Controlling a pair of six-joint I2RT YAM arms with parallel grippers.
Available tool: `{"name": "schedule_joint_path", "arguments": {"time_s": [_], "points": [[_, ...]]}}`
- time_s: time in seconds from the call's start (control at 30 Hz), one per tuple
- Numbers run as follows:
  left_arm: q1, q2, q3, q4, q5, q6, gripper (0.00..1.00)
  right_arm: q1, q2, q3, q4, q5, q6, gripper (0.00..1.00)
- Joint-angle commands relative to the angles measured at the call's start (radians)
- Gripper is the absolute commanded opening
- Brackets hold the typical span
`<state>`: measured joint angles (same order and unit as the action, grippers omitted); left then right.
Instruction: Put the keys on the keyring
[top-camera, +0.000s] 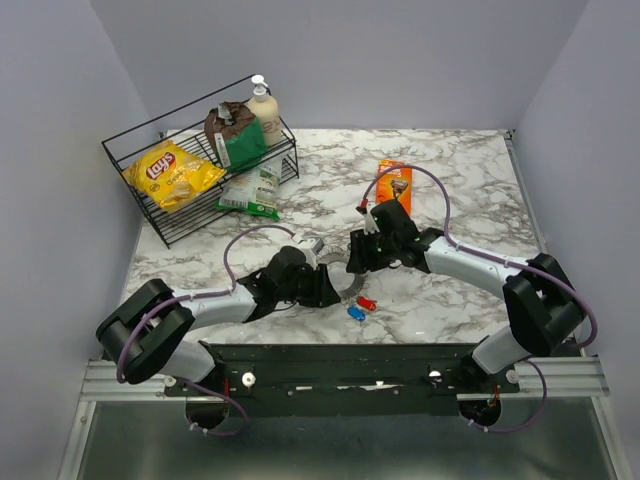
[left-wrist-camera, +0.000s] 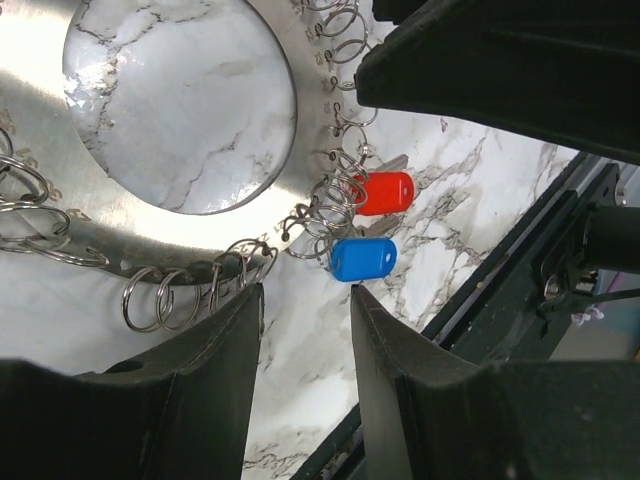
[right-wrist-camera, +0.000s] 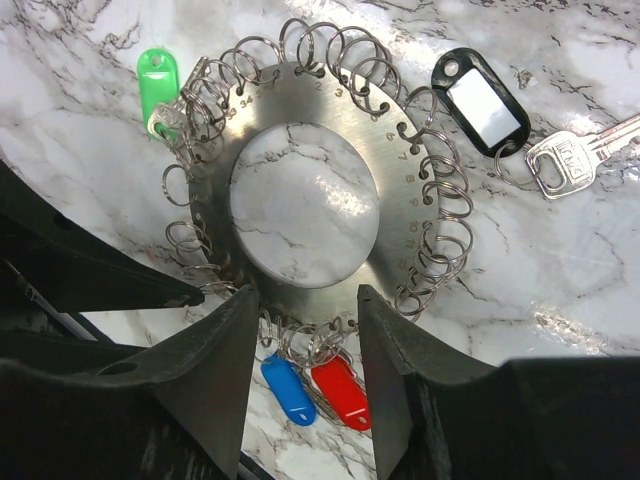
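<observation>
The keyring (right-wrist-camera: 395, 200) lies flat, with the red key (right-wrist-camera: 342, 388) and the blue key (right-wrist-camera: 288, 388) at 6 o'clock and the green key (right-wrist-camera: 158, 78) at 10 o'clock (right wrist view). The left gripper (left-wrist-camera: 305, 295) and the right gripper (right-wrist-camera: 305, 300) are spread, and nothing is pinched. The plate edge should be pinned by one gripper, so that a ring can be opened slowly by the other.

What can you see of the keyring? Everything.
The keyring is a flat silvery metal disc with a large round centre hole, engraved numbers, and small split rings threaded along its rim. It lies flat on the marble table. A red tag and a blue tag hang on rim rings. A green tag and a black tag, linked to a silver key, lie at the rim.
</observation>
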<state>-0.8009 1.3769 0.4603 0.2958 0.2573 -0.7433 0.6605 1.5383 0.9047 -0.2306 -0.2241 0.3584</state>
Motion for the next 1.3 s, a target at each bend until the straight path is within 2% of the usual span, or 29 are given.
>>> {"name": "schedule_joint_path", "arguments": {"time_s": [0.0,0.57,1.27], "points": [[-0.006,0.013,0.035,-0.043,-0.052,0.041,0.48,-0.004,-0.024,-0.009,-0.019,0.023,0.001,0.53],[-0.007,0.025,0.054,-0.101,-0.119,0.078,0.51,-0.004,-0.023,-0.009,-0.021,0.008,-0.006,0.53],[-0.014,0.074,0.057,0.009,-0.087,0.088,0.52,-0.004,-0.038,-0.023,-0.001,-0.06,-0.044,0.54]]}}
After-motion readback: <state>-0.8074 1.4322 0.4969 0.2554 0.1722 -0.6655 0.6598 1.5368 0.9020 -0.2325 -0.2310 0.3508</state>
